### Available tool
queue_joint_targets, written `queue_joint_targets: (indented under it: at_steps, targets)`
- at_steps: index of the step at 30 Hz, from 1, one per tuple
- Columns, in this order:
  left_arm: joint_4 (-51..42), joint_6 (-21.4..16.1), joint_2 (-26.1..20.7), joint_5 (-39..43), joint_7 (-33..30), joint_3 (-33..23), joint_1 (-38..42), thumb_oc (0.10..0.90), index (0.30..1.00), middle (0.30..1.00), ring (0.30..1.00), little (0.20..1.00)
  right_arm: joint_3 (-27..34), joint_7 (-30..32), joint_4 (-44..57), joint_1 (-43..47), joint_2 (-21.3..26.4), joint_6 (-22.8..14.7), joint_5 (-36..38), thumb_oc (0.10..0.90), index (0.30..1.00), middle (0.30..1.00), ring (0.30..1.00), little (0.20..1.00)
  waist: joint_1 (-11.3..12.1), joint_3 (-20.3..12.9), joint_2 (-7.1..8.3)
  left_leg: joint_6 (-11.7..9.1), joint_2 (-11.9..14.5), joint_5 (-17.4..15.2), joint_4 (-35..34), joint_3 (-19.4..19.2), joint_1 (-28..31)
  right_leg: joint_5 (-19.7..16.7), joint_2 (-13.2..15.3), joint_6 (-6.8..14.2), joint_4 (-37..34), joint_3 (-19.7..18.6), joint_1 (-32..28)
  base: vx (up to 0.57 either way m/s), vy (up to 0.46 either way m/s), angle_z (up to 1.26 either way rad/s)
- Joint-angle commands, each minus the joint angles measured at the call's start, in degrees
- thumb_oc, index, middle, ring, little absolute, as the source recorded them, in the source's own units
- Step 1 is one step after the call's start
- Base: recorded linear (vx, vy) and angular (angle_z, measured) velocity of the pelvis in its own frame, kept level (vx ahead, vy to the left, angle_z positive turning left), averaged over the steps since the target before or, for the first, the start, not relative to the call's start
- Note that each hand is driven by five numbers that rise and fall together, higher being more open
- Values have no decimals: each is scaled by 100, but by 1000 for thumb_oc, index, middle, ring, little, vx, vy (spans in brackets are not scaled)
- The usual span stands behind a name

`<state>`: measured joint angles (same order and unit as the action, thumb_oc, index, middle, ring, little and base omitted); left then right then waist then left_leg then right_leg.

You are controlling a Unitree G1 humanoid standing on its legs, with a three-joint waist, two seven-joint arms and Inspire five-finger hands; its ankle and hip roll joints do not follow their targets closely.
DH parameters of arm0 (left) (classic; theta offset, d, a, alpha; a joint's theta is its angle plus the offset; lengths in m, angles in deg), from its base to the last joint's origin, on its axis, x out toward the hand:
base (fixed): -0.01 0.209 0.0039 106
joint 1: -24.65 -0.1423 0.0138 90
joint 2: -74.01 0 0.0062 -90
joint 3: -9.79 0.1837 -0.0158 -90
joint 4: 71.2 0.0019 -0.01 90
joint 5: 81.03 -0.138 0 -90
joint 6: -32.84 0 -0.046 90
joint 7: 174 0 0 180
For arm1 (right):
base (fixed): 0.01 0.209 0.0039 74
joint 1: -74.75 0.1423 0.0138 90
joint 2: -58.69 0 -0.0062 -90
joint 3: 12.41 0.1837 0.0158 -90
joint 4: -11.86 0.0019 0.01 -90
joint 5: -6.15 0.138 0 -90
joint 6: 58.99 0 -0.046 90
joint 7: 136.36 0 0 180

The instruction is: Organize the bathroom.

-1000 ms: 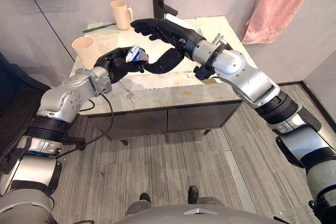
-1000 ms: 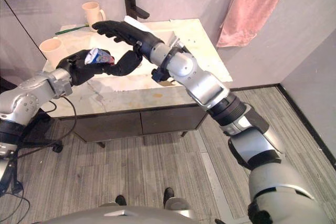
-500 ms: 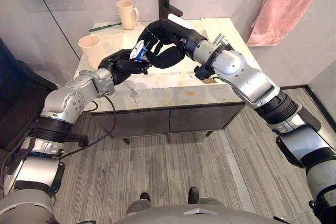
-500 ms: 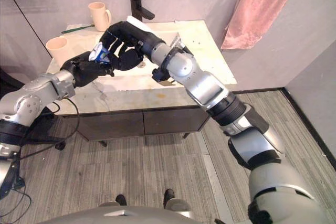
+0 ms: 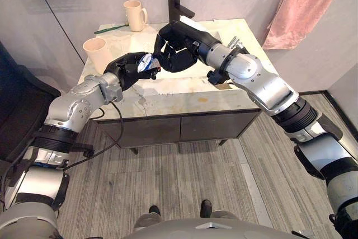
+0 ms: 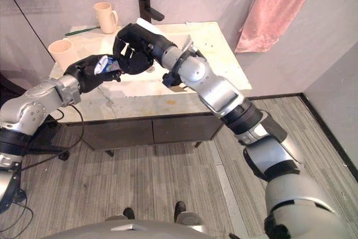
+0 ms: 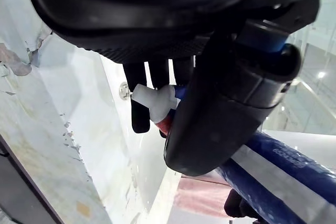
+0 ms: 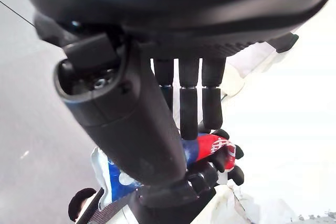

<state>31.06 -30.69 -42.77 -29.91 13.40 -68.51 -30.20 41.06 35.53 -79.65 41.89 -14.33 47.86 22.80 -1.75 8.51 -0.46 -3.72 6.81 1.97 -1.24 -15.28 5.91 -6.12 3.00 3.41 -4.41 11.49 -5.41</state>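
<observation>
Both robot hands meet above the near left part of a marble vanity top (image 5: 168, 102). From the left, the left hand (image 5: 130, 66) has its fingers curled round a blue, white and red toothpaste tube (image 5: 147, 62), whose white cap (image 7: 152, 98) pokes out past its fingers. From the right, the right hand (image 5: 173, 46) curls its fingers close by the same tube, though how firmly it grips, if at all, is hard to judge. Left of the hands stands a beige cup (image 5: 95, 52). Farther back on the counter lie a green toothbrush (image 5: 108, 27) and a cream mug (image 5: 135, 15), with a black faucet (image 5: 178, 3) to their right. A pink towel (image 5: 302, 4) hangs at far right.
</observation>
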Motion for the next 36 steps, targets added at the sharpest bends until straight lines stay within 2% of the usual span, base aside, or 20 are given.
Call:
queue_joint_targets:
  at_steps: [1,7,20,25,28,36]
  targets:
    - [-380,-890,-151,166,59,-477,434,400,300,300,300,300,238,3,319,382,-113,-301,-87,800,900,900,900,900,60,-627,-27,-136,415,-43,593,115,-182,907,142,117,251,-247,152,0,0,0]
    - [-385,-891,-224,202,68,-531,408,400,300,300,300,300,157,-145,298,378,39,-301,-121,800,900,900,900,900,71,-618,-13,-135,414,-20,578,119,-182,906,147,120,259,-226,148,0,0,0]
    - [-330,-1000,-230,171,104,-497,388,400,300,300,300,300,149,-117,379,406,-34,-306,238,800,900,900,900,900,98,-599,7,-132,418,24,570,169,-194,917,134,108,259,-220,127,0,0,0]
    - [-273,-1022,-201,98,76,-437,453,400,300,300,300,300,119,-6,317,333,-267,106,1029,800,900,900,900,900,122,-595,40,-120,404,12,542,184,-192,922,133,101,257,-190,110,13,5,0]
    - [-270,-1003,-181,127,6,-360,555,400,300,300,300,300,98,162,166,215,-545,185,1310,800,900,900,900,900,150,-582,63,-121,400,31,531,209,-195,912,135,98,256,-159,106,0,0,0]
    - [-53,-904,-145,123,5,-136,925,400,300,300,300,300,30,320,-218,268,-895,-38,1270,800,900,900,900,900,219,-601,102,-124,404,37,552,275,-242,907,129,95,235,-85,85,11,-12,3]
